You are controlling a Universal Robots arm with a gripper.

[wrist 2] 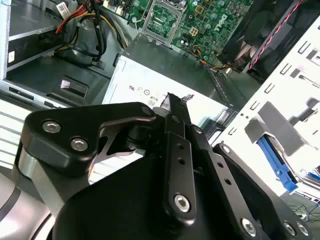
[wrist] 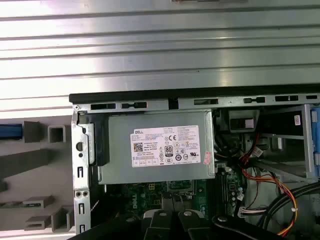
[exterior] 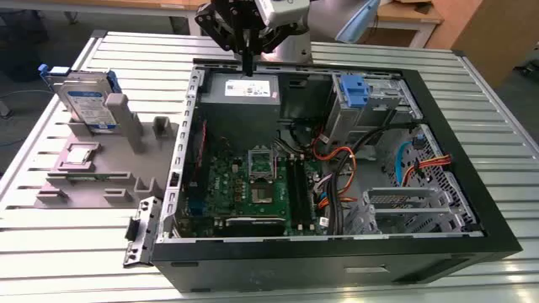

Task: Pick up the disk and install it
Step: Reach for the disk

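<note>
1 slatted metal table (exterior: 67, 252) carries everything: an open computer case (exterior: 337, 262) across most of it, and a grey moulded holder (exterior: 93, 170) at the exterior view's left. Inside the case, the grey power supply (exterior: 240, 95) with its white sticker sits at the far end, and a drive cage (exterior: 358, 91) with a blue latch stands beside it toward the exterior view's right. The disk (exterior: 88, 104) stands on edge in the holder, label outward, blue rails along its sides, well apart from the case and untouched.

The gripper (exterior: 250, 68) hangs above the power supply, pointing down, well apart from the disk. The pick-up is not yet done, so I judge the step in hand to be the reach toward the holder. Done well, it would clear the case wall, descend squarely over the disk's upper edge, and grip the 2 flat faces rather than the plastic rails.

The fingers (wrist 2: 175, 145) lie together, tip to tip, holding nothing and apparently touching nothing
</note>
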